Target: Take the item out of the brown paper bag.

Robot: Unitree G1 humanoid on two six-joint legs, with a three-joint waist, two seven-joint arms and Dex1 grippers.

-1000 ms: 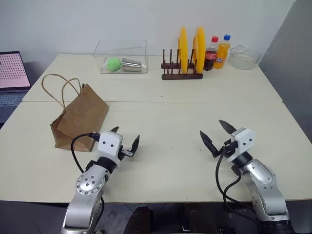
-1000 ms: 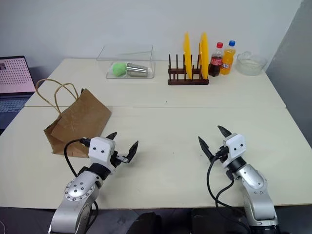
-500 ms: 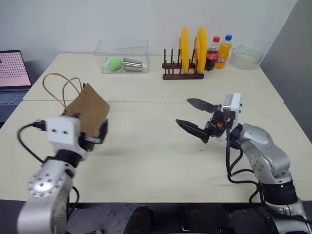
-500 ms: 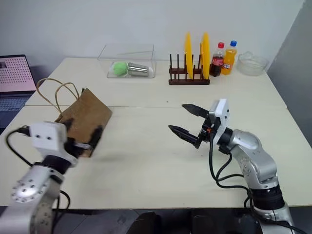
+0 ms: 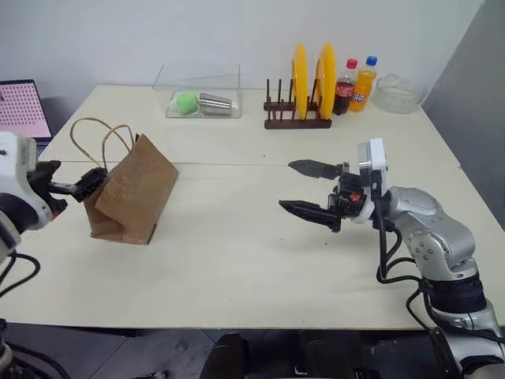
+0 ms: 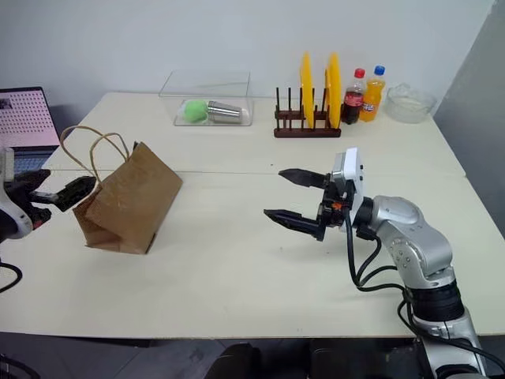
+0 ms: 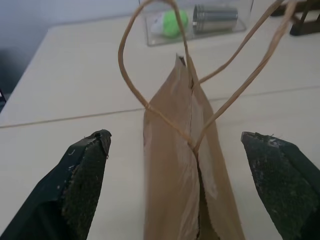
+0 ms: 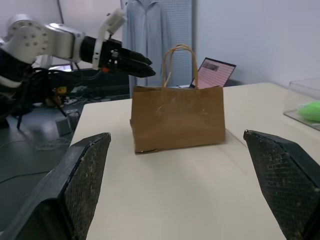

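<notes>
Brown paper bag [image 5: 132,191] upright between 2 spread grippers.

a plain pale wall [image 5: 118,39] runs behind two cream tables [image 5: 237,260] pushed together, the seam between them running crosswise. along the far edge stand a clear plastic box [image 5: 197,91], a dark wooden rack [image 5: 293,118] holding yellow plates [image 5: 298,75], two drink bottles [image 5: 353,83] and a glass bowl [image 5: 398,93]. a laptop [image 5: 20,110] glows pink at the far left corner. a grey panel [image 5: 473,87] closes the right side. a pale garment [image 8: 157,35] hangs by a pegboard beyond the table end. the light is even and soft.
</notes>
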